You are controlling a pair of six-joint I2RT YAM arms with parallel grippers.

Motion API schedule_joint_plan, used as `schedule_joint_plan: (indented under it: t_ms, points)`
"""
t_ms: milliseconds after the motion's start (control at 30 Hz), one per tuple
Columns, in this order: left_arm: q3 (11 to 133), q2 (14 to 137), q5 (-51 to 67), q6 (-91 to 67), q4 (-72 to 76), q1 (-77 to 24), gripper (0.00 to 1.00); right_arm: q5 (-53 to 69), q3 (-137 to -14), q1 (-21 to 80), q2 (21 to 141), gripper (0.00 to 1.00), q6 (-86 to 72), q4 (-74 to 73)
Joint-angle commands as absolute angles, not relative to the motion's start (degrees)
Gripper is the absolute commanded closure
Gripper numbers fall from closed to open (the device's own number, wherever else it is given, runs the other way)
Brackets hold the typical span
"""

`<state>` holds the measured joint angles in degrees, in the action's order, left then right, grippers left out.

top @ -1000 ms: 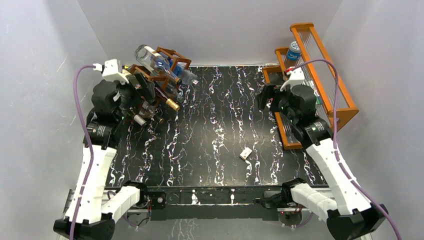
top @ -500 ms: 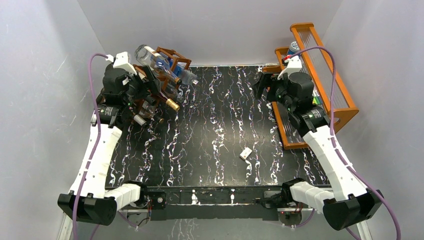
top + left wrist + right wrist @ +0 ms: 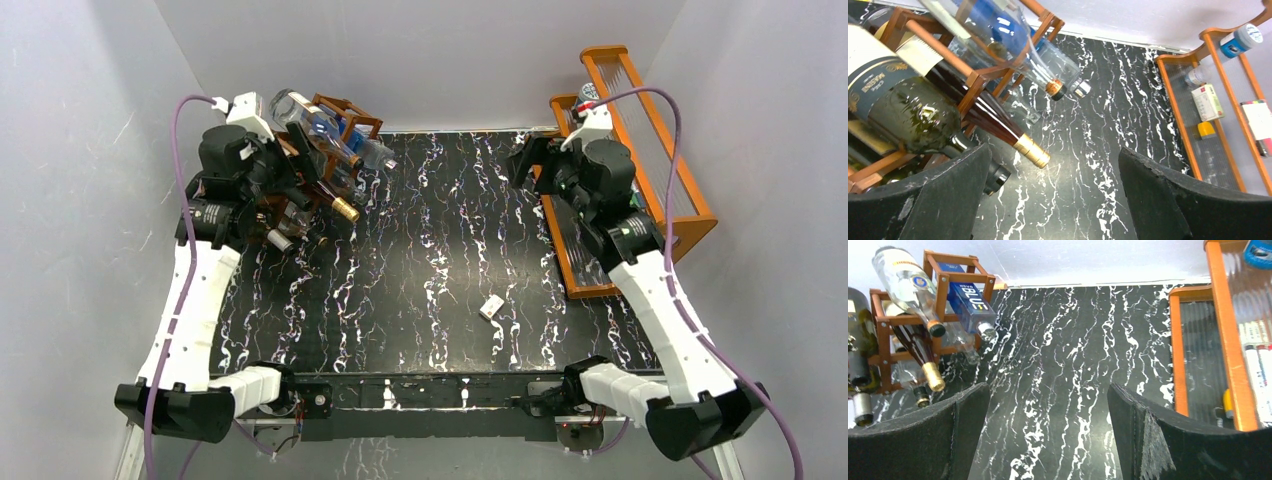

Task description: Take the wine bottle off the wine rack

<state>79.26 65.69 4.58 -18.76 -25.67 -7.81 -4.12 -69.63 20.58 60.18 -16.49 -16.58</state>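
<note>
The dark reddish-brown wine rack (image 3: pixel 335 108) stands at the table's far left and holds several bottles lying with their necks toward the middle. A dark red bottle with a gold cap (image 3: pixel 340 204) sticks out. In the left wrist view the rack (image 3: pixel 943 47) fills the upper left, with a dark green labelled bottle (image 3: pixel 908 110), the gold-capped bottle (image 3: pixel 998 127) and a clear blue-labelled bottle (image 3: pixel 998 30). My left gripper (image 3: pixel 288 172) is open and empty, right at the rack's left side; its left finger (image 3: pixel 918 200) is beside the green bottle's neck. My right gripper (image 3: pixel 525 165) is open and empty at the far right.
An orange wooden shelf (image 3: pixel 640 120) with ribbed clear panels and small items stands along the right edge, close behind my right arm. A small white object (image 3: pixel 491 307) lies on the black marbled table. White walls close in the left, back and right sides.
My left arm has shifted slightly back, bringing its gripper up against the rack's left side. My right arm has shifted a little back toward the shelf. Both grippers stayed open.
</note>
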Motion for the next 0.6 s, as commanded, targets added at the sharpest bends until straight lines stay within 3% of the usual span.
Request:
schedule_joint_plan:
  t_ms: [0, 133, 300, 400, 567]
  points:
    - [85.16, 69.28, 10.05, -19.82, -29.36, -7.38, 0.02, -3.53, -75.07, 20.18, 65.87, 0.02, -21.68, -15.14]
    - [88.05, 72.2, 10.85, -19.9, -32.62, -7.38, 0.02, 3.0, -74.51, 20.21, 68.61, 0.02, -19.76, -11.55]
    - [94.18, 76.89, 5.85, -17.83, -39.62, -7.38, 0.02, -4.1, -76.8, 20.07, 71.98, 0.02, -30.51, -11.88]
    - [96.0, 78.78, 5.7, -16.57, -41.41, -7.38, 0.02, 9.11, -78.36, 18.84, 75.19, 0.02, -26.5, -11.89]
    - [97.69, 82.43, 7.84, -16.39, -41.97, -7.42, 0.02, 17.87, -80.37, 16.69, 78.2, 0.02, -26.02, -15.3]
